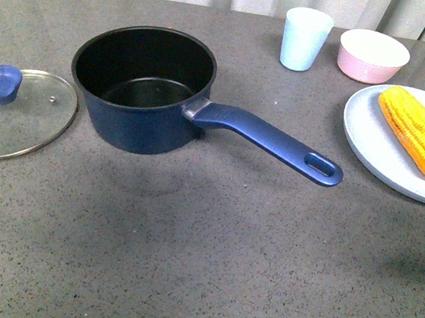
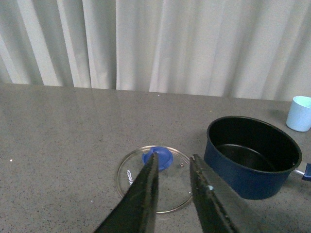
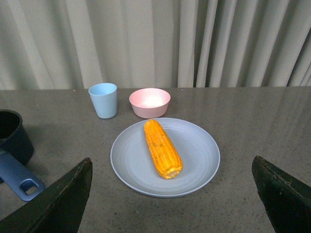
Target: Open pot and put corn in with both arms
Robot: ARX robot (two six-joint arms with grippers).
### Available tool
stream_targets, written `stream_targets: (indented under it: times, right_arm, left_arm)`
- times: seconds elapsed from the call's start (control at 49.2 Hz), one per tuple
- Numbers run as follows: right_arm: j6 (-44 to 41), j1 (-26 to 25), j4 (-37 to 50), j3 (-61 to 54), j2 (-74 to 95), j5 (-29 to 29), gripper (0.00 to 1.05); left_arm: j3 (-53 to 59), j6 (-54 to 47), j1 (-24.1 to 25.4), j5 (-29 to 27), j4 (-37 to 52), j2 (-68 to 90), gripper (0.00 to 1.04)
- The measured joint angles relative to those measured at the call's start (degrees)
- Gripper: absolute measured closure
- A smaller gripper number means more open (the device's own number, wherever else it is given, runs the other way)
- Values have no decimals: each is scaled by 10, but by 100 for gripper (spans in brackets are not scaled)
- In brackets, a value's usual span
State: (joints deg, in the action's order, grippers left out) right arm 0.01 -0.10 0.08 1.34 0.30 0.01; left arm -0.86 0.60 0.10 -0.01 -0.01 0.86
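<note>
Both jaws are open and empty; the corn [image 1: 419,133], at right, could be rolled off its plate [image 1: 368,138] if nudged.

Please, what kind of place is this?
Likely a staged kitchen-style counter rather than a real kitchen: a speckled grey countertop, plain pale curtains behind it, and cookware set out, a pot and corn on a plate.
</note>
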Motion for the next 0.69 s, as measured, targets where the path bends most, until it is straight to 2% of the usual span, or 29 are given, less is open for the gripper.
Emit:
stream_targets:
  times: [0.183, 0.244, 0.284, 0.366, 0.691]
  right_arm:
    - [0, 0, 0, 0, 0, 0, 9]
    - [0, 0, 0, 0, 0, 0, 9]
    - [0, 0, 0, 0, 0, 0, 9]
    - [0, 0, 0, 0, 0, 0, 9]
    - [0, 0, 0, 0, 0, 0, 9]
  left_arm:
    - [0, 0, 0, 0, 0, 0, 40]
    - [0, 0, 0, 0, 0, 0, 31]
    - [0, 0, 0, 0, 0, 0, 21]
    - [0, -1, 0, 0, 0, 0, 7]
    - [0, -1, 0, 0, 0, 0, 9]
